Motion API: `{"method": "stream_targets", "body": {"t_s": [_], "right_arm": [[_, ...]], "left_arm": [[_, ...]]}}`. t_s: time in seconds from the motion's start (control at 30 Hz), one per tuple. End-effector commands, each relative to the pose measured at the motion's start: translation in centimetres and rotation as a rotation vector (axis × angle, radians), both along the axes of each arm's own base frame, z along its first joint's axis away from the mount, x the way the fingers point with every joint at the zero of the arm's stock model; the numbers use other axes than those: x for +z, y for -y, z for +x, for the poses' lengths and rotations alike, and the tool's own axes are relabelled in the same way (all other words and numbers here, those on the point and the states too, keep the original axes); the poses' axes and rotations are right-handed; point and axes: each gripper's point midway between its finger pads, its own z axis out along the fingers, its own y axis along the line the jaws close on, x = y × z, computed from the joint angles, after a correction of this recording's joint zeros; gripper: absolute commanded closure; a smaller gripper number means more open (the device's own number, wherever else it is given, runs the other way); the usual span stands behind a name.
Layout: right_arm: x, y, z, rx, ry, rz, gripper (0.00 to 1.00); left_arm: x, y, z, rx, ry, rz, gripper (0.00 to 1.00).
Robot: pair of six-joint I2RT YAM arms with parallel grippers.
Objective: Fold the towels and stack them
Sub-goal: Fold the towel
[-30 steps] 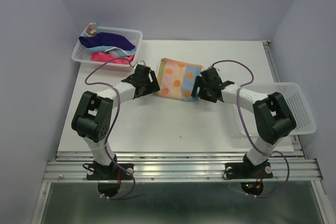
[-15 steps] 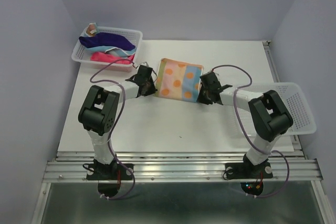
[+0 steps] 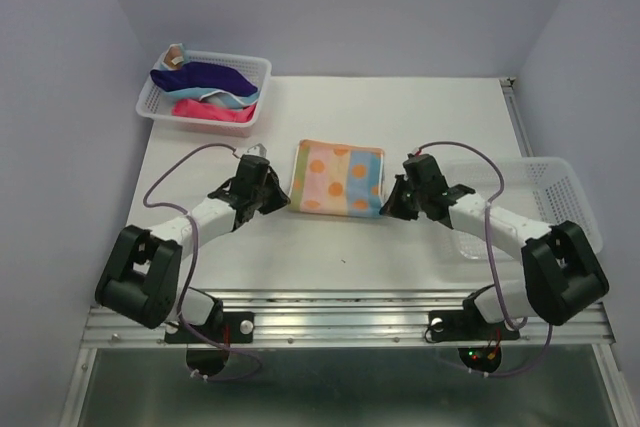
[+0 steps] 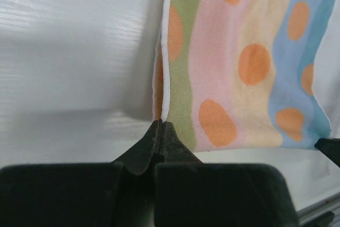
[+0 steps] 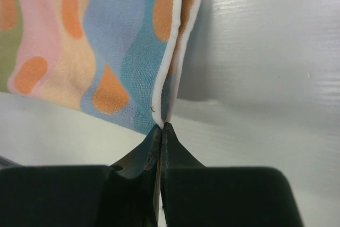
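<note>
A pastel patterned towel (image 3: pixel 338 178) with orange dots lies folded on the white table. My left gripper (image 3: pixel 287 204) is shut on its near-left corner; in the left wrist view the white-edged layers (image 4: pixel 166 62) run straight into the closed tips of the gripper (image 4: pixel 161 124). On the other side, my right gripper (image 3: pixel 386 209) is shut on the near-right corner, and the towel's blue edge (image 5: pixel 172 57) is pinched at its tips (image 5: pixel 162 126). More towels, navy (image 3: pixel 205 75), pink (image 3: pixel 208 110) and light blue (image 3: pixel 238 99), sit heaped in the far-left basket.
The white mesh basket (image 3: pixel 148 107) with the heaped towels stands at the table's far-left corner. Another white mesh basket (image 3: pixel 565 192) sits at the right edge, beside the right arm. Purple cables loop over both arms.
Both grippers went from open beside the towel to shut on its near corners. Both arms drew toward the near edge, and the towel shifted slightly nearer and squared up.
</note>
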Motion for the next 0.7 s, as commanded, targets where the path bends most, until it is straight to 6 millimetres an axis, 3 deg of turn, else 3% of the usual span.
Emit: {"method": "stream_targets", "body": {"t_s": [0.0,0.1,0.23,0.4,0.5,0.53,0.57,0.67], "right_arm": [[2.4,-0.4,-1.6,0.036,0.018,0.059,0.99],[4.5,-0.5,-0.9,0.032,0.075,0.073,0.99],[6.0,-0.1,1.4,-0.015,0.114,0.025,0.99],[7.1,-0.6,4.3,-0.03,0.138,0.012,0.99],[6.5,-0.3,6.2,-0.055,0.124,-0.001,0.99],[6.4,-0.2,6.7,-0.059,0.126,-0.002,0.99],[6.5,-0.1,7.4,-0.063,0.138,-0.003,0.99],[6.5,0.3,9.0,-0.056,0.134,0.002,0.99]], "left_arm": [[3.2,0.9,-0.9,-0.019,0.073,-0.096,1.0],[6.1,1.3,-0.5,-0.029,0.142,-0.135,1.0],[10.0,1.5,1.8,-0.007,0.228,-0.138,1.0],[10.1,2.0,5.1,0.01,0.206,-0.081,1.0],[10.0,2.3,8.1,0.029,0.197,-0.066,1.0],[10.9,2.3,8.6,0.034,0.219,-0.069,1.0],[9.6,2.1,8.8,0.037,0.178,-0.046,1.0],[9.5,2.1,10.7,0.063,0.18,-0.028,1.0]]}}
